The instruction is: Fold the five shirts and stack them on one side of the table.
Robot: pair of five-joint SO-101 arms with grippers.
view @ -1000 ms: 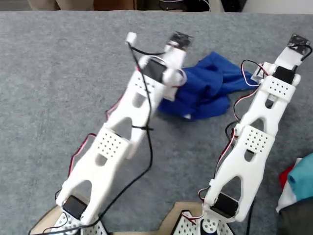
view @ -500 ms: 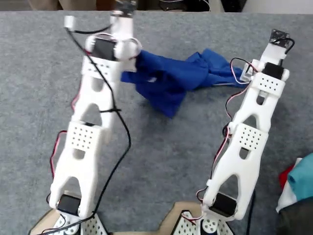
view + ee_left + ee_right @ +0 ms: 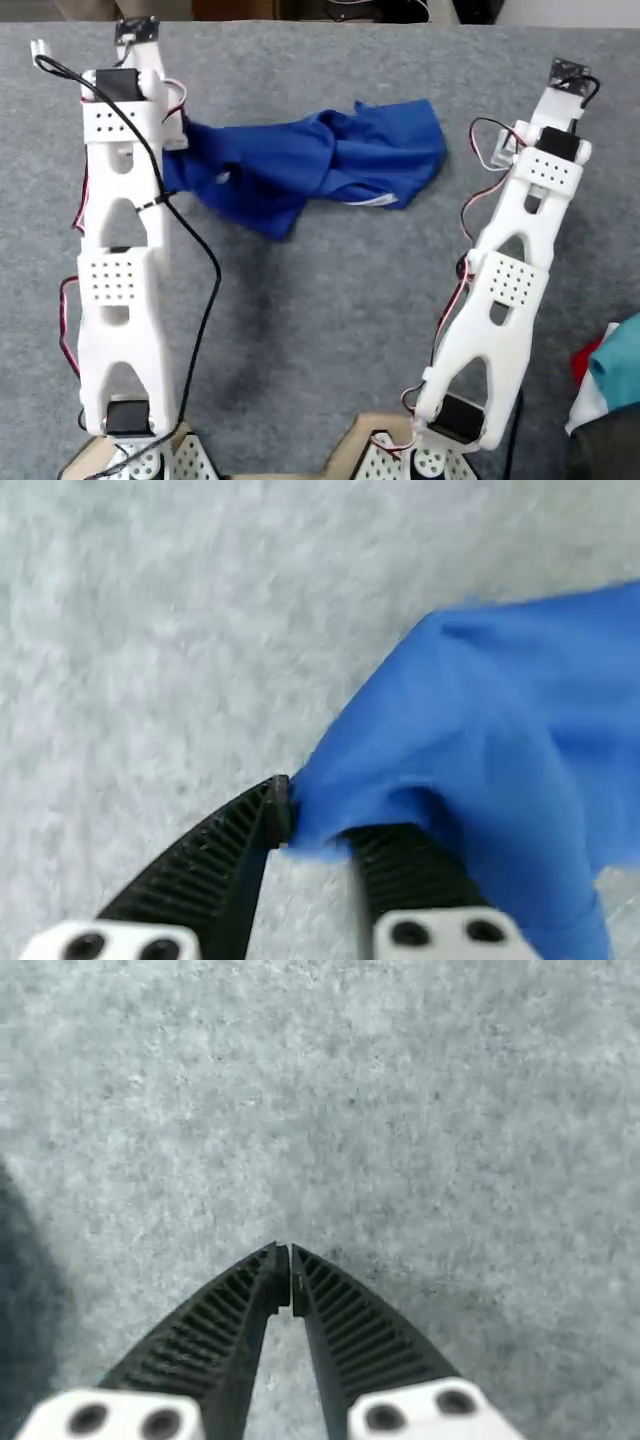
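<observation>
One blue shirt [image 3: 310,170] lies stretched out but creased at the far side of the grey table [image 3: 330,330] in the high view. One end of it is at the left arm [image 3: 120,250], and the other is apart from the right arm [image 3: 510,280] (more clothes [image 3: 610,370] wait at the near right edge).

In the left wrist view, the left pincer [image 3: 320,815] is opening around an edge of the shirt.

In the right wrist view, the right pincer [image 3: 290,1252] is closed on nothing, over bare table.

We judge that the step is spreading the shirt flat before folding. Next, the right pincer should open and take the free end.
</observation>
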